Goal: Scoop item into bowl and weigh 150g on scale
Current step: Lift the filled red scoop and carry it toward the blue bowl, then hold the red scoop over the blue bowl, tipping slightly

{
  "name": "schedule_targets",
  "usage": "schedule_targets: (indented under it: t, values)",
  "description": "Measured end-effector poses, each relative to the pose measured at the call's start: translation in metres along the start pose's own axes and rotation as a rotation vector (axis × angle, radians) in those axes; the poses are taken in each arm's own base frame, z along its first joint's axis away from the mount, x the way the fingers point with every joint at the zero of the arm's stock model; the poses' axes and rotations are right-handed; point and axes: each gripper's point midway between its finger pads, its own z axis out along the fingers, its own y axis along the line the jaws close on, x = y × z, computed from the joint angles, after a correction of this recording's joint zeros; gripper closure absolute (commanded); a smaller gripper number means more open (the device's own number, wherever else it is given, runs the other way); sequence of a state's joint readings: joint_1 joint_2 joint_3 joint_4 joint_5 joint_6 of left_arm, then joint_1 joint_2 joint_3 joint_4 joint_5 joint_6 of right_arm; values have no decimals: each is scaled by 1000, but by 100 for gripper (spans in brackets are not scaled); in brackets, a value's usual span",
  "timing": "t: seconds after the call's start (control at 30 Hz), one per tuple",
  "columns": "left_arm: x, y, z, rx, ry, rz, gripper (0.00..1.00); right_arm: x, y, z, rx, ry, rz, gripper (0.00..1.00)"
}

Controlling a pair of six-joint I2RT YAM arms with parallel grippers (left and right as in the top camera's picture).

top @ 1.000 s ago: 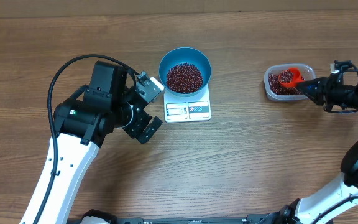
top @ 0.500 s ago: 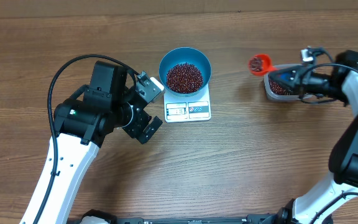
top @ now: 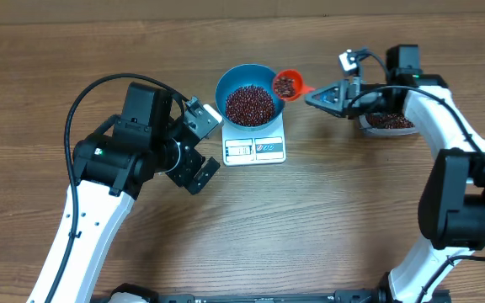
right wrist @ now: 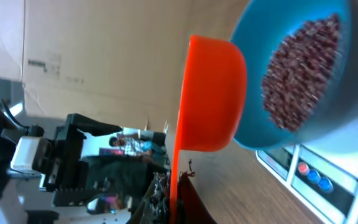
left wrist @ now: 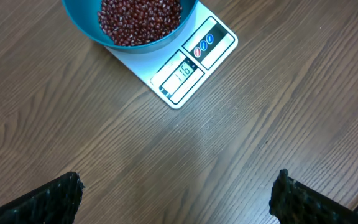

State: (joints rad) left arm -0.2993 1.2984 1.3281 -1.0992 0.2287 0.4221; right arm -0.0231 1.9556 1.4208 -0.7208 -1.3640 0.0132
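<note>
The blue bowl stands on the white scale and holds a pile of dark red beans. My right gripper is shut on the handle of an orange scoop. The scoop carries beans and hangs at the bowl's right rim. In the right wrist view the scoop sits beside the bowl, with the gripper clamped on its handle. My left gripper stands open just left of the scale, with nothing between its fingers. In the left wrist view the gripper faces bare wood below the scale.
A clear plastic tub with more beans sits at the right, partly under my right arm. A brown cardboard wall runs along the table's far edge. The left arm's black cable loops above its wrist.
My right arm has swung left from the clear tub, carrying the bean-filled scoop to the bowl's right rim. The left arm has not moved.
</note>
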Motion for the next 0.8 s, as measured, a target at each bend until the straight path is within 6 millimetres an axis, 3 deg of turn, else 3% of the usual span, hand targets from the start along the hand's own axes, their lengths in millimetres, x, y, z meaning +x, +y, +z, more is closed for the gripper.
schedule_targets:
  t: [0.1, 0.43, 0.8]
  values:
    - [0, 0, 0, 0, 0, 0, 0, 1, 3, 17, 2, 28, -44, 96]
    - [0, 0, 0, 0, 0, 0, 0, -1, -13, 61, 166, 61, -191, 96]
    - [0, 0, 0, 0, 0, 0, 0, -11, -25, 65, 259, 33, -249, 97]
